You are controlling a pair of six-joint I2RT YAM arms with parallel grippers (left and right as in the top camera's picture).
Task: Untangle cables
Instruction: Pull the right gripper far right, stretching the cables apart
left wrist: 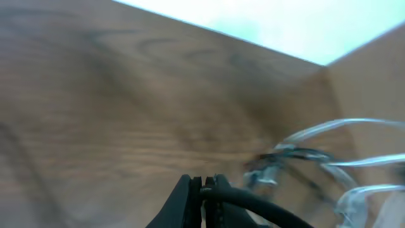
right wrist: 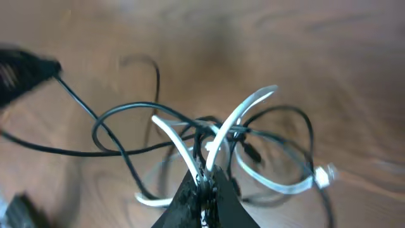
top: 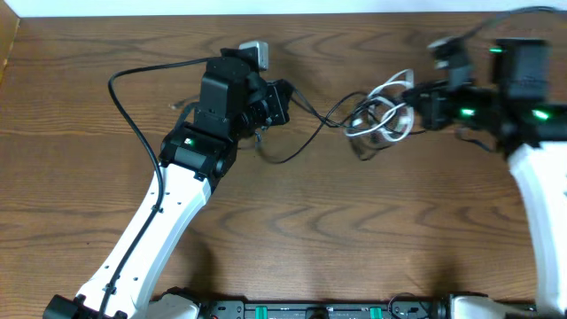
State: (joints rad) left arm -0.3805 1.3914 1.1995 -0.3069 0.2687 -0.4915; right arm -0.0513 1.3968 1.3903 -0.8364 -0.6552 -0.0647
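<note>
Left wrist shows the cables (left wrist: 288,157) blurred beyond the left end effector (left wrist: 204,185).

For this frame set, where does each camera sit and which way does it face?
Overhead: above the table, facing straight down; left arm, right arm, left pincer and right pincer show.
Left wrist: on the left arm, facing low across the table; its pincer shut on the black cable.
Right wrist: on the right arm, facing down at both cables; its pincer shut on the white cable.
Shared: all three show the white cable's loops.
</note>
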